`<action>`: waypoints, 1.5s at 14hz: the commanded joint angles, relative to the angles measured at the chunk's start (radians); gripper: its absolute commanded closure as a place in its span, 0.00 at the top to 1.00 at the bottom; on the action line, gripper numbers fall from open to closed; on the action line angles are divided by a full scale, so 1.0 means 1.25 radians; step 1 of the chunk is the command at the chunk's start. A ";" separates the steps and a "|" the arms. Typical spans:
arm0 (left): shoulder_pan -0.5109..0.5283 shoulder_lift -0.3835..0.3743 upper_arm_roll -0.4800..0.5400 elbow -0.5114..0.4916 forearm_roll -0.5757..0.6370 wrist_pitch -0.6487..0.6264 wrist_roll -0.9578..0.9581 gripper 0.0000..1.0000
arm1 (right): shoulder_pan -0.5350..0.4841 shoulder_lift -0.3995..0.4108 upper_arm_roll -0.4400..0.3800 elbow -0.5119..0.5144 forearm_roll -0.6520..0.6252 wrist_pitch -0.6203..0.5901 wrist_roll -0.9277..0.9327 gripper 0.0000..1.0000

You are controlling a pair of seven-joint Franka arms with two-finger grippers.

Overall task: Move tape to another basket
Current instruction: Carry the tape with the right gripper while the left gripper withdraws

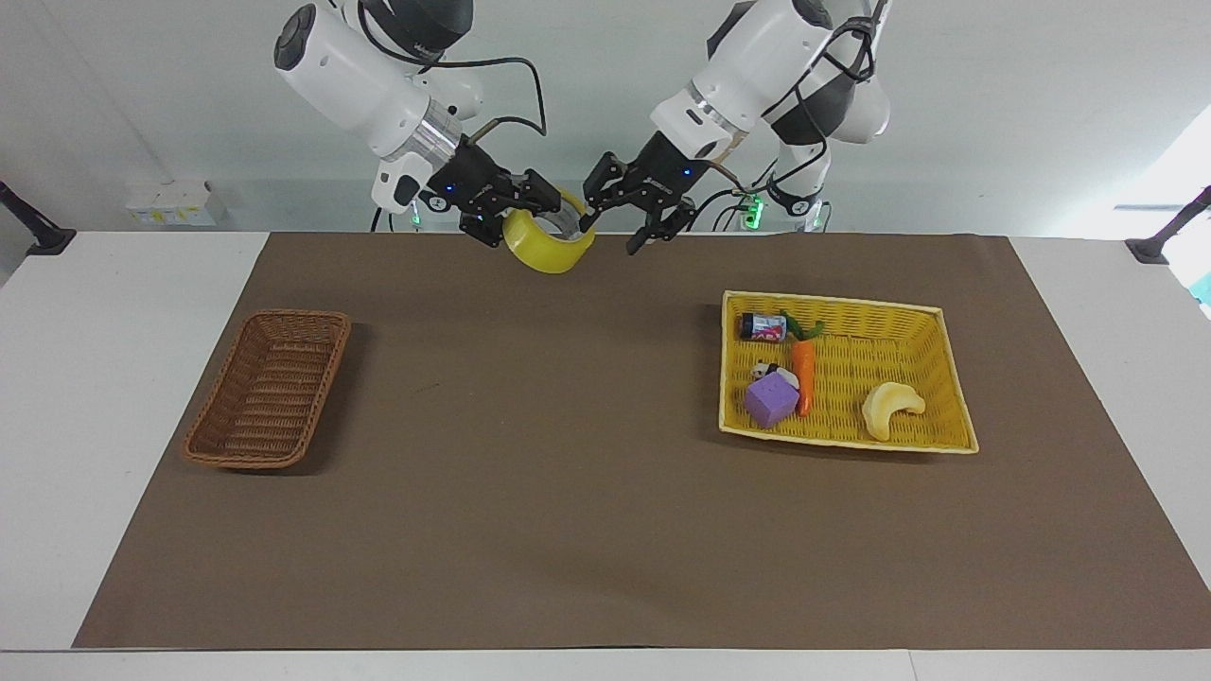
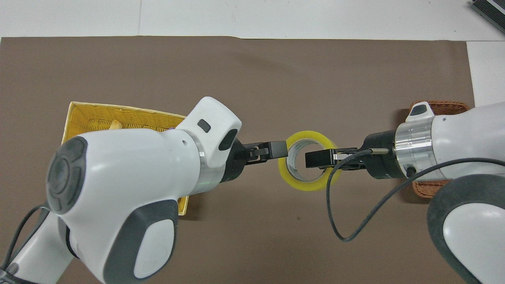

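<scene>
On the table (image 1: pixel 114 303) lies a brown mat (image 1: pixel 568 530) covering most of the surface. Toward the left arm's end sits the yellow tray basket (image 1: pixel 932 378), holding a purple block (image 1: pixel 771 399), an orange carrot toy (image 1: pixel 803 374), a pale banana-shaped toy (image 1: pixel 890 409) and a small can (image 1: pixel 763 326) at the wall nearest the robots; the overhead view shows only its rim (image 2: pixel 118 112), the rest is under the left arm. Toward the right arm's end sits the brown wicker basket (image 1: pixel 270 388), nothing in it in the facing view; overhead it is mostly hidden by the right arm, one edge visible (image 2: pixel 442 105). Both arms are raised over the robots' edge of the mat, grippers pointing at each other. The tape (image 1: pixel 548 243) is in the air between them, over the mat between the two baskets, tilted, in neither basket. The right gripper (image 1: pixel 530 210) is clamped on the roll's wall, one finger through the core (image 2: pixel 317 159), the other under the roll. The left gripper (image 1: pixel 620 210) is beside the roll, fingers spread apart and holding nothing, one fingertip (image 2: pixel 278 150) just beside or touching the outer rim (image 2: pixel 311 185) — cannot tell which.
</scene>
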 commanded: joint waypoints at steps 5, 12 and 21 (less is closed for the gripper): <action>0.166 -0.011 0.000 0.002 -0.046 -0.054 -0.012 1.00 | -0.126 -0.004 0.000 0.031 0.012 -0.075 -0.127 0.00; 0.267 -0.008 0.000 0.018 0.195 -0.199 0.160 1.00 | -0.368 0.034 -0.011 0.054 0.028 -0.188 -0.368 0.00; 0.408 -0.015 0.006 0.142 0.334 -0.416 0.306 1.00 | -0.504 0.220 -0.020 0.090 -0.075 -0.108 -0.682 0.00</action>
